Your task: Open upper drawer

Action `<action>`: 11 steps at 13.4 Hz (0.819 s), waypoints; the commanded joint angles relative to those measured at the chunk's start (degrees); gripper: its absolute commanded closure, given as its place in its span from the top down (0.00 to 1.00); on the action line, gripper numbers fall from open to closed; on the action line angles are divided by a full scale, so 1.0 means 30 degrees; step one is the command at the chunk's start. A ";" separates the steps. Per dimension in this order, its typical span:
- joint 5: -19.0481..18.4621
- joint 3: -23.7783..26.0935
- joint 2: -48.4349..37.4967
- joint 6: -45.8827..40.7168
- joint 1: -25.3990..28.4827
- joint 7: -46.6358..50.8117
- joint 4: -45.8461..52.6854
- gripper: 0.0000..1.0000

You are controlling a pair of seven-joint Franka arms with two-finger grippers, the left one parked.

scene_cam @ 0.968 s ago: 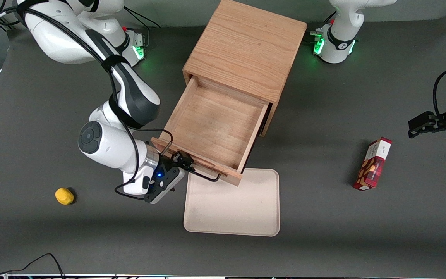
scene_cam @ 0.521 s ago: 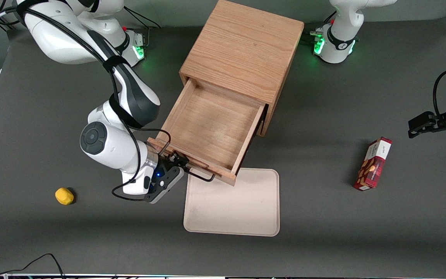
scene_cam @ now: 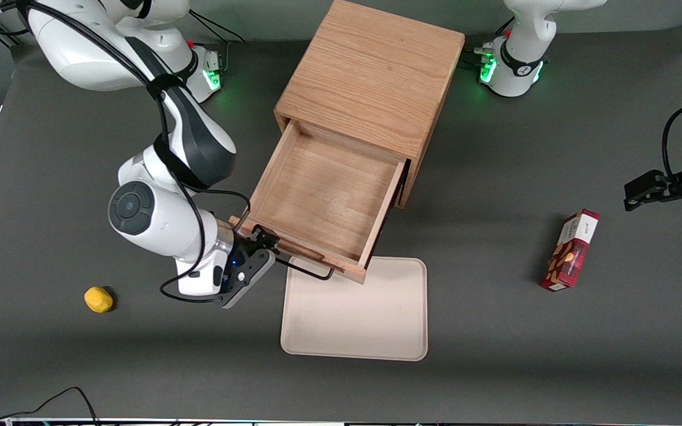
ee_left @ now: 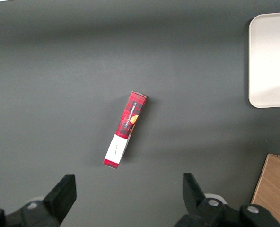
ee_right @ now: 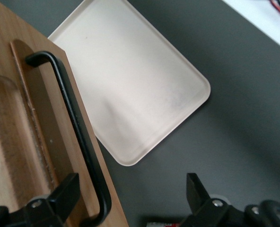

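The upper drawer (scene_cam: 323, 195) of the wooden cabinet (scene_cam: 370, 77) stands pulled far out, its tray empty. Its thin black wire handle (scene_cam: 311, 272) runs along the drawer front, above the edge of a beige tray. My right gripper (scene_cam: 261, 239) is at the handle's end toward the working arm. In the right wrist view the gripper (ee_right: 130, 187) is open, fingers wide apart, with the handle (ee_right: 74, 127) passing close to one finger and not clamped. The drawer front (ee_right: 17, 142) fills the space beside it. The lower drawer is hidden under the upper one.
A beige tray (scene_cam: 356, 313) lies on the table just in front of the open drawer; it also shows in the right wrist view (ee_right: 135, 90). A small yellow object (scene_cam: 98, 299) lies toward the working arm's end. A red box (scene_cam: 572, 249) lies toward the parked arm's end.
The gripper has slid back along the handle toward the working arm's end and away from its middle. The cabinet and the open drawer have shifted slightly.
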 commanded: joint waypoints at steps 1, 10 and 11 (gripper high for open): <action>0.1471 -0.0093 -0.2242 -0.1035 -0.1199 0.0151 -0.0215 1.00; -0.1004 -0.2730 -1.0448 -0.6094 -0.5567 0.6126 -0.6105 1.00; -0.1154 -0.2730 -1.0830 -0.6742 -0.5686 0.6159 -0.6105 1.00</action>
